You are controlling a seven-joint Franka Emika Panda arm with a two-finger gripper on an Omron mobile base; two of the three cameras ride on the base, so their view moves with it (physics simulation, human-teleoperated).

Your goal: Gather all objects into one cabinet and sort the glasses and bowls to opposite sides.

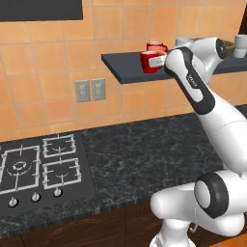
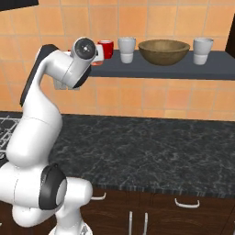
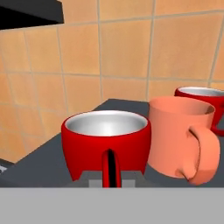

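My gripper (image 3: 110, 181) is shut on the handle of a red mug (image 3: 105, 140) at the left end of the dark grey slab cabinet (image 3: 39, 162). Right beside it stands a salmon mug (image 3: 179, 135), with a second red mug (image 3: 201, 98) behind. From the left base view the held red mug (image 1: 147, 61) sits at the cabinet's (image 1: 120, 65) front, the gripper (image 1: 158, 61) against it. From the right, a red mug (image 2: 106, 48), a pale glass (image 2: 126, 49), the brown bowl (image 2: 164, 51) and another glass (image 2: 202, 50) line the cabinet (image 2: 183, 69).
Below the cabinet runs a dark speckled counter (image 1: 144, 144) with a gas hob (image 1: 38, 169) at its left. Two wall outlets (image 1: 90, 90) sit on the orange tiles. A dark cupboard (image 1: 38, 9) hangs at the upper left. Drawer handles (image 2: 186, 203) show under the counter.
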